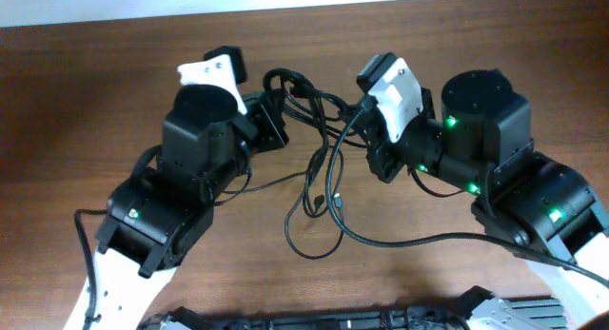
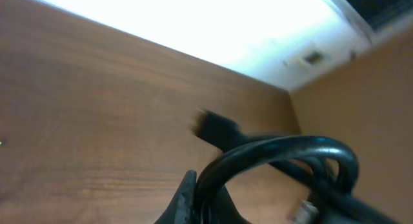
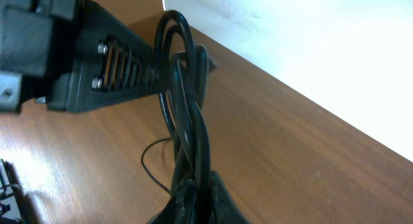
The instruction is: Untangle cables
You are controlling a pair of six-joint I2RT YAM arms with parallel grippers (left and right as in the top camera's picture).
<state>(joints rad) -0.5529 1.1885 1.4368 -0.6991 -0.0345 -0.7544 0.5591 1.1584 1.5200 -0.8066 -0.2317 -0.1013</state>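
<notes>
One brown desk (image 1: 86, 92), bare wood, carries the whole job. Across its middle run the cables (image 1: 314, 192). A bunched, looped part is lifted off the wood and strung from hand to hand, and slack loops trail onto the desk below it.

Left hand (image 1: 274, 109) is clamped on one loop of the bunch. Right hand (image 1: 363, 116) is pinched shut on several strands at once.

Judgement: draw the hands apart slowly and level, and watch whether the loops slide free or cinch tighter. The right hand's many-strand grip may lock the knot, so regrasping a single strand looks wiser.

One plug end (image 2: 210, 124), blurred, pokes out past the left loop and could snag.
</notes>
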